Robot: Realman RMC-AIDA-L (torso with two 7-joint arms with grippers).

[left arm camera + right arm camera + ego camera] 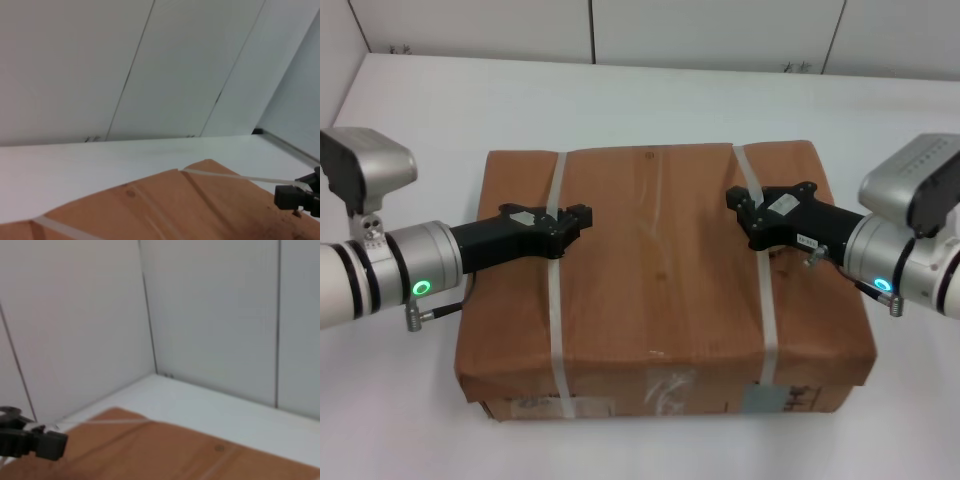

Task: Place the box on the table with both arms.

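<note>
The large brown cardboard box [660, 280] hangs from my two grippers just above the white table [430, 110], with two white straps and labels on its near side. My left gripper [582, 222] reaches in from the left over the box top and holds the left strap [557, 330]. My right gripper [735, 205] reaches in from the right and holds the right strap [767, 320]. The two grippers face each other, apart, over the middle of the box. The left wrist view shows the box top [200, 205] and the right gripper [297, 197]. The right wrist view shows the box top [175, 450] and the left gripper [30, 442].
The white table extends well beyond the box on the left, right and far sides. White wall panels [720, 30] stand along the table's far edge.
</note>
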